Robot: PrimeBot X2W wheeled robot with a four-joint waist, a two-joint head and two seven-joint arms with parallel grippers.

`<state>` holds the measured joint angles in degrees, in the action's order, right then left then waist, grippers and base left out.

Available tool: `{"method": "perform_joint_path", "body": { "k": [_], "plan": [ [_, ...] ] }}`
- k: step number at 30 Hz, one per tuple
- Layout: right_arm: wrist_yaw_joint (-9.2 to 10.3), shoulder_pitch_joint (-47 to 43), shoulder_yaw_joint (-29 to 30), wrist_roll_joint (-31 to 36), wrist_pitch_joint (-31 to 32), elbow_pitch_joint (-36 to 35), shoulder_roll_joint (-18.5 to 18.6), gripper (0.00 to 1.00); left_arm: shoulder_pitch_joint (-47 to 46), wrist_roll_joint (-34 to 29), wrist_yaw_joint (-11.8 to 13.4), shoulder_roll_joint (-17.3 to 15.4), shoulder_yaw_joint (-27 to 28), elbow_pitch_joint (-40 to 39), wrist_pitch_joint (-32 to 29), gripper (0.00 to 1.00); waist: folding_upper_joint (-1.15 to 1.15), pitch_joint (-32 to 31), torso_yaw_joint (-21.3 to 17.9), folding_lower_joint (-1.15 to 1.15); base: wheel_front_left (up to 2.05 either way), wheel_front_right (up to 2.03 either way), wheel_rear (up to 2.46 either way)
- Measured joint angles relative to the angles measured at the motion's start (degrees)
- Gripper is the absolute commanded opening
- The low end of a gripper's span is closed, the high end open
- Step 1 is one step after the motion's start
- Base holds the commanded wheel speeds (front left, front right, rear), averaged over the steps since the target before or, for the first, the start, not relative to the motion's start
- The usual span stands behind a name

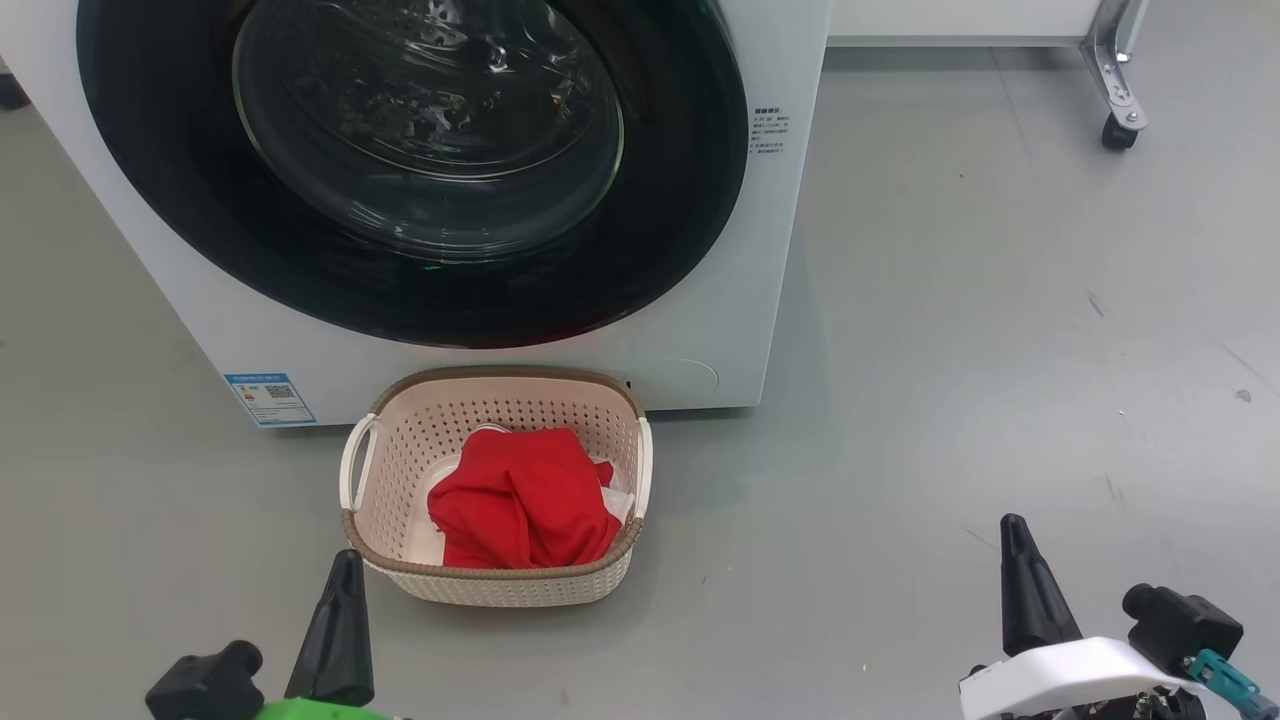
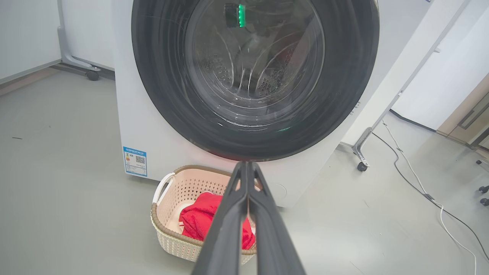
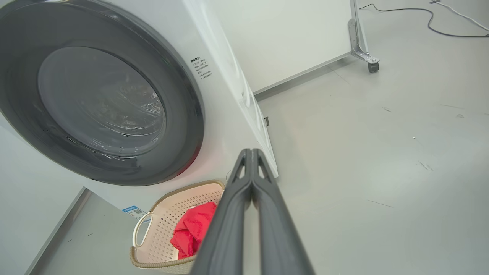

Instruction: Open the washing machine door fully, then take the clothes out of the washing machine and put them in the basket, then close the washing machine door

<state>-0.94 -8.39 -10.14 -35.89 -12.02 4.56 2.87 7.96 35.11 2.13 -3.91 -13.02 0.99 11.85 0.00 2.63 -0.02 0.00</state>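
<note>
The washing machine (image 1: 720, 330) is a white box with its round black-rimmed door (image 1: 420, 260) lying flush against the front, glass bowl at the centre. In front of it on the floor stands the cream basket (image 1: 400, 450), holding the red clothes (image 1: 520, 505) with a bit of white beside them. My left gripper (image 1: 345, 565) is shut and empty, low at the basket's near left corner. Far to the right over bare floor, my right gripper (image 1: 1015, 530) is shut and empty too. The wrist views show each gripper's fingers pressed together: left gripper (image 2: 247, 165), right gripper (image 3: 250, 152); the door (image 2: 160, 95) (image 3: 183, 114), basket (image 2: 168, 236) (image 3: 160, 240) and clothes (image 2: 198, 217) (image 3: 191, 229) lie beyond.
A blue label (image 1: 268, 398) sits at the machine's lower left. A white panel on a caster leg (image 1: 1120, 130) stands at the back right. Cables (image 2: 420, 183) trail over the grey floor to the machine's right.
</note>
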Motion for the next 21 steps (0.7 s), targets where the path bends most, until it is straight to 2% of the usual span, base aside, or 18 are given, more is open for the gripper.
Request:
{"method": "perform_joint_path", "body": {
  "k": [21],
  "plan": [
    [-0.64,2.27,2.65,-14.21,3.24,1.37,1.02,0.00,-1.25,14.38,-1.43,-0.65,2.54,2.23,-3.24,0.00,0.00,-0.51,0.00,0.00,0.00,0.00,0.00]
  ]
}}
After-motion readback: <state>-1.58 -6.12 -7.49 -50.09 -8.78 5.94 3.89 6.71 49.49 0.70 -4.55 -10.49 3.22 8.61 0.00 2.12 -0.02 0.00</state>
